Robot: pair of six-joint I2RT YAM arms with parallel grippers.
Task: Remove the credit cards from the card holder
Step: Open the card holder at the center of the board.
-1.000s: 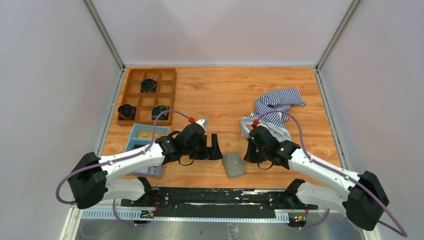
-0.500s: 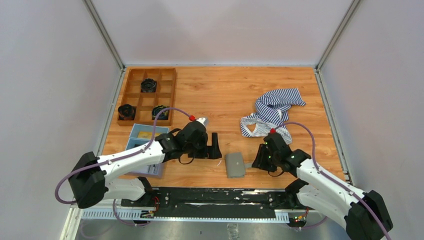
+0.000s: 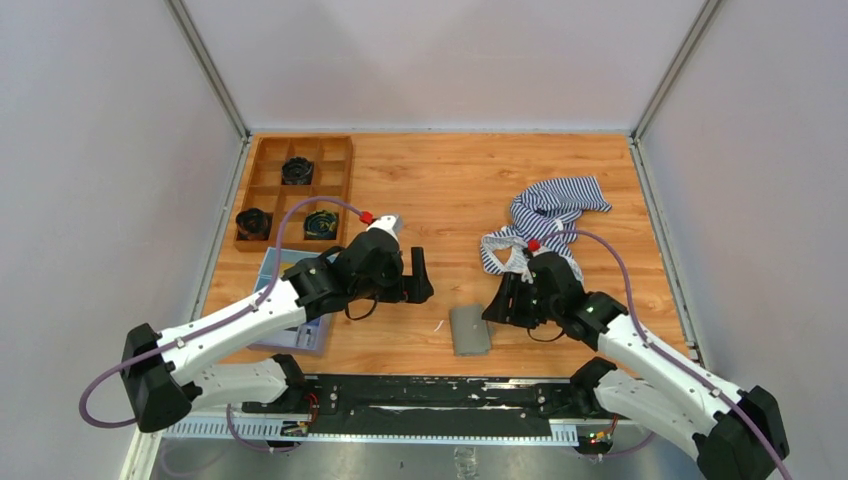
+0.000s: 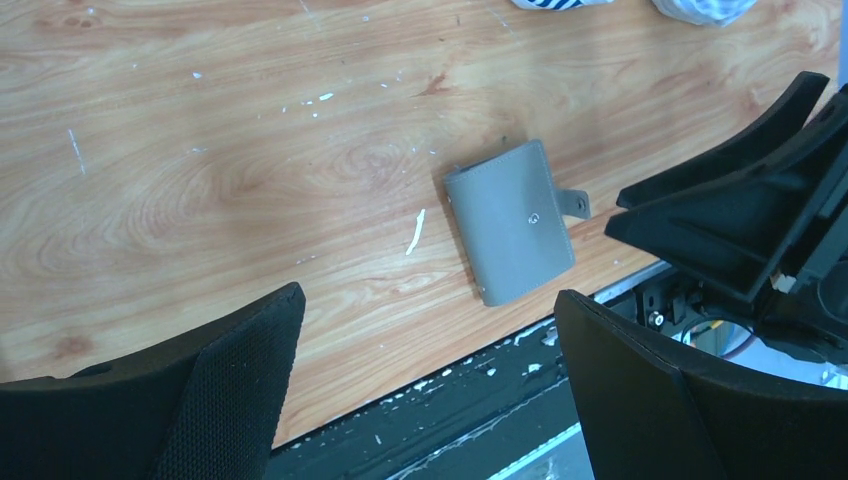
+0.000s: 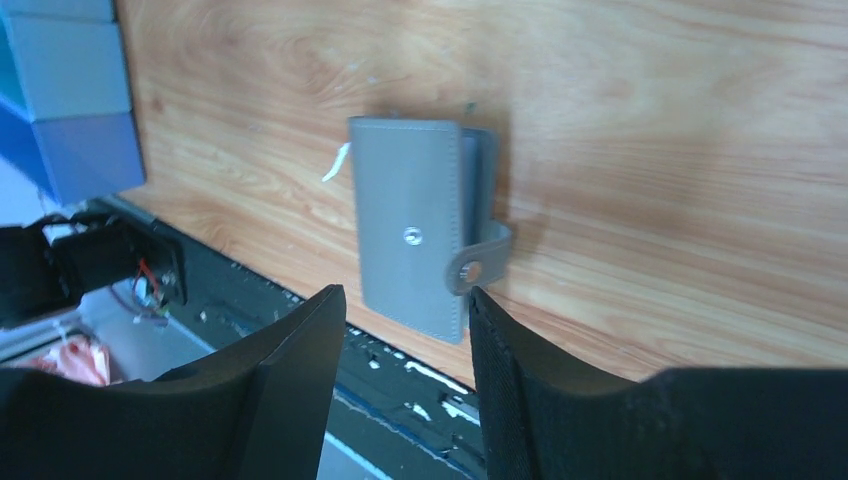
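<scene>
Just left of right tool [image 3: 492, 312] | card holder [image 3: 469, 329] folded, flat | jaws apart

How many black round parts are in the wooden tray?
3 black round parts in the wooden tray: one far middle, one near left, one near right. None seems hidden.

Card holder [image 3: 469, 329] at table's [image 3: 450, 190] near edge

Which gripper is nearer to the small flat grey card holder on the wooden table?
Right. The right gripper hangs close by the right edge of the flat grey card holder; the left gripper is farther off, beyond its far-left corner.
</scene>
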